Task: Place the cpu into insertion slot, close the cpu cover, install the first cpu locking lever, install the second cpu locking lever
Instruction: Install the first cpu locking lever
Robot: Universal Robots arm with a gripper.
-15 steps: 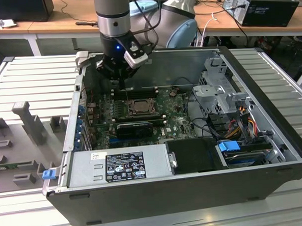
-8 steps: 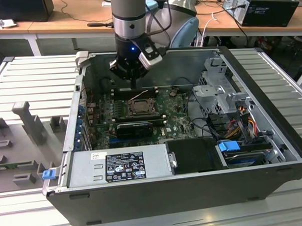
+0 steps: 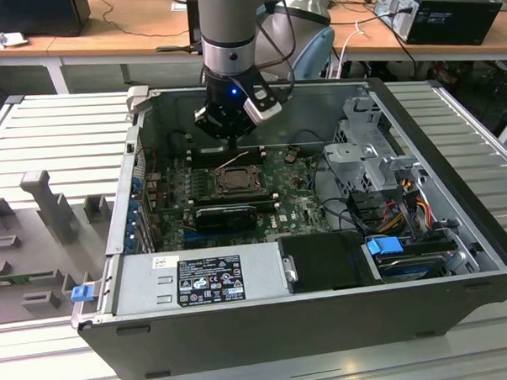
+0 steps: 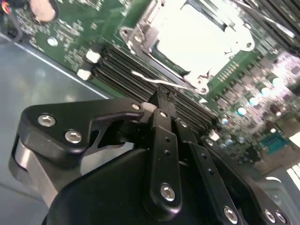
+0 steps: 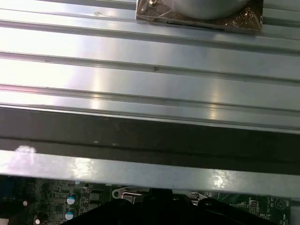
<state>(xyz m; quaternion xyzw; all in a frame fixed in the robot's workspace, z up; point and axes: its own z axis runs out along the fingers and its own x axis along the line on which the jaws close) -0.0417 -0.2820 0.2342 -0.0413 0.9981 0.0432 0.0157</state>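
Now: lever stage, by my reading. In the exterior view the pincer (image 3: 228,141) hangs inside the open computer case (image 3: 326,313), just above the far edge of the insertion slot (image 3: 234,180) on the green circuit board (image 3: 296,209). The case lies on the ribbed metal tabletop (image 3: 57,123).

In the second wrist view you see the cpu (image 4: 197,35) as a washed-out bright square sitting in the slot. The cpu cover (image 4: 143,33) appears to lie flat around it, so the first two steps look done. Glare hides the fine detail there, so take that as a judgement.

The pincer is clenched, fingertips together, with their ends right at a thin silver locking lever (image 4: 150,79). The lever crosses above the black memory slots (image 4: 117,65) beside the socket. You cannot tell whether the wire is pinched or merely touched, nor which of the two levers this is.

What the step calls for: the lever must go down and tuck sideways under its catch. It is a thin, springy wire, likely to slip off the tips unless contact is square — mind the clearance to the memory slots.
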